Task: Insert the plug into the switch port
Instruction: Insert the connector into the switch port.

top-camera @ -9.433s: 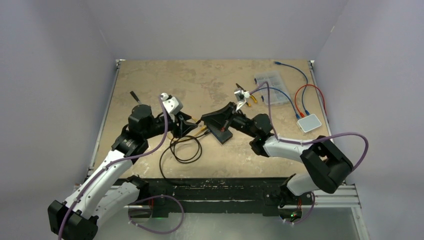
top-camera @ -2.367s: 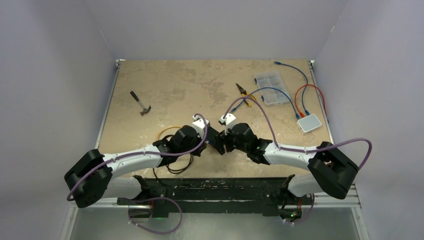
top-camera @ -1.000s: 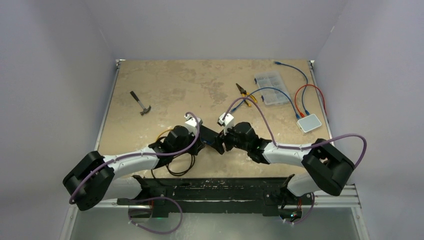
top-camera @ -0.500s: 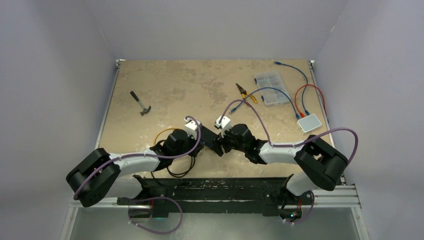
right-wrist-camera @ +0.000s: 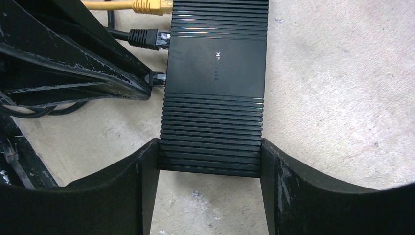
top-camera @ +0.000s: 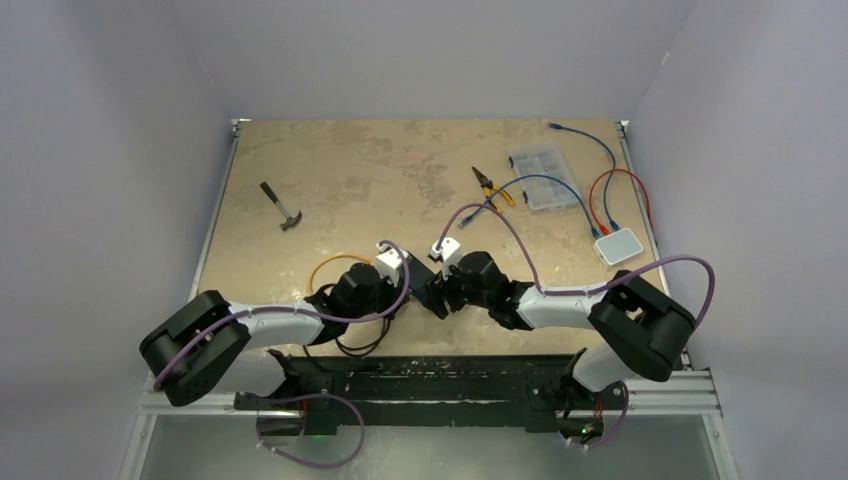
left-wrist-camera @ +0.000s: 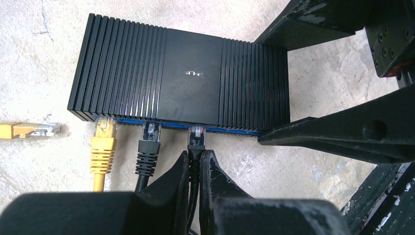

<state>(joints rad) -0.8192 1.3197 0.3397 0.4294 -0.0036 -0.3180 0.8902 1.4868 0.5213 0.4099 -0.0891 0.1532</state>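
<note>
left gripper [left-wrist-camera: 195, 156] pinched narrow on the boot of the black plug [left-wrist-camera: 195, 136]. plug nose sits at a port on the blue front face of the network switch [left-wrist-camera: 191, 73]; how deep it sits cannot be told. beside it, in ports: another black connector [left-wrist-camera: 149, 139], then a yellow connector [left-wrist-camera: 103, 134]. a loose yellow connector [left-wrist-camera: 29, 129] lies on the table [left-wrist-camera: 39, 29] near the switch corner. right gripper [right-wrist-camera: 209, 154] spread wide, fingers [right-wrist-camera: 147, 169] touching both sides of the switch end, clamping it flat. top view: hammer [top-camera: 282, 207], pliers [top-camera: 490, 185], clear parts box [top-camera: 545, 165], small white box [top-camera: 617, 245], all well apart from the arms.
</note>
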